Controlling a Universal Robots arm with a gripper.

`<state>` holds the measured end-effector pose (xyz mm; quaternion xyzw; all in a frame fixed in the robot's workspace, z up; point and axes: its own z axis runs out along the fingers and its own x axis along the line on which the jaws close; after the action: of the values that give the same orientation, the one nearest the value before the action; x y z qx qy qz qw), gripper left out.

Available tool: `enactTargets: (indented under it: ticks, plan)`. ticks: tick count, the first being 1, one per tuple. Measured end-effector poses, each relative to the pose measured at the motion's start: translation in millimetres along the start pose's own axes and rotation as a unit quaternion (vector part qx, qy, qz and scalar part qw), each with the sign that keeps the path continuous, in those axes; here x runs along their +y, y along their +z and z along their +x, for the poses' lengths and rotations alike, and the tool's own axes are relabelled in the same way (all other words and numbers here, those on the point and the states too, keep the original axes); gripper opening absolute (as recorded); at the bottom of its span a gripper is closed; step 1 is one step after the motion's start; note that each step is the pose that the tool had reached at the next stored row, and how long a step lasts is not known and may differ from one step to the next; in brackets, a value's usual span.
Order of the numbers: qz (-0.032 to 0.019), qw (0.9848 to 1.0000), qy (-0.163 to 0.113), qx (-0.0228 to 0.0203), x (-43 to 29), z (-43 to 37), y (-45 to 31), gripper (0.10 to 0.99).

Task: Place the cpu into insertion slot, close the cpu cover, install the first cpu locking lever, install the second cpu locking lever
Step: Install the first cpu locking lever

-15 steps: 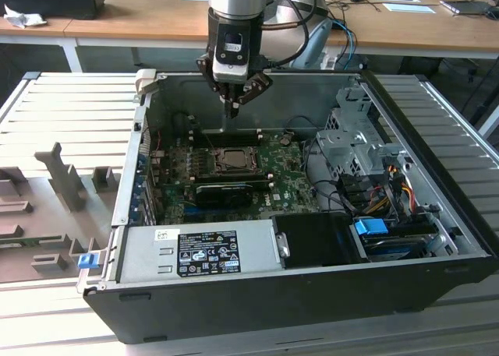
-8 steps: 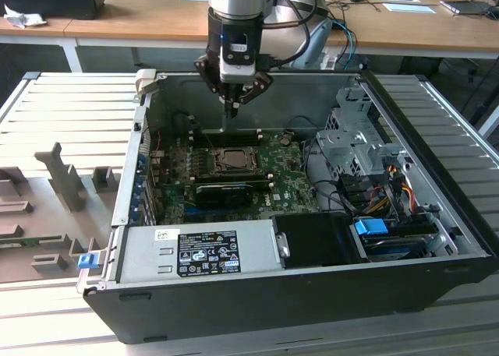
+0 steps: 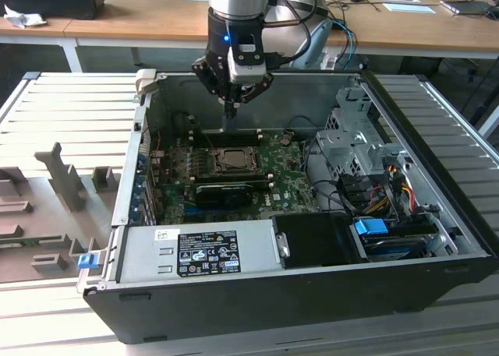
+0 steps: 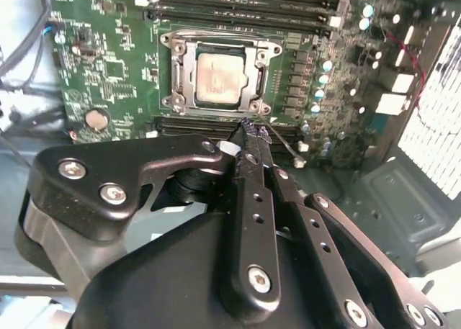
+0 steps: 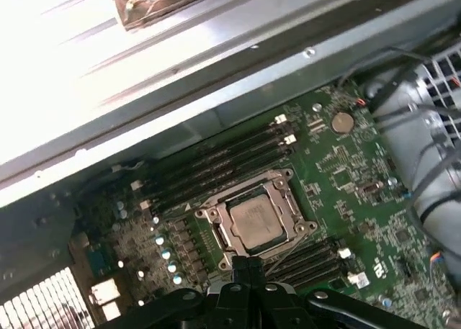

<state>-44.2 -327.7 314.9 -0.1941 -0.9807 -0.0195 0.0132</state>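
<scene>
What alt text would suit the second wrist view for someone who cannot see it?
A black gripper, its fingers closed together and holding nothing, reaches toward a green motherboard. Just beyond its tips, the silver cpu sits on the board with the cpu cover lying as a metal frame around it.

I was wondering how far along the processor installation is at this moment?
The chip sits in the socket, with the metal cover frame lying closed over it. The end effector, shut and empty, hovers near the socket. Whether the locking levers are latched, I cannot tell.
</scene>
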Motion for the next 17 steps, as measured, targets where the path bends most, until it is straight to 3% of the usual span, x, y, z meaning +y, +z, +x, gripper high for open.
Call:
enactTargets:
  ticks: [6,11,15,17]
  plan:
    - [0.0019,0.9984,-0.056,0.0019,0.0,0.0,0.2,0.106]
    - [0.0033,0.9953,-0.097,0.0032,0.0,0.0,0.2,0.106]
    - [0.0047,0.9899,-0.142,0.0045,0.0,0.0,0.5,0.106]
    - [0.0051,0.9883,-0.152,0.0048,0.0,0.0,1.0,0.106]
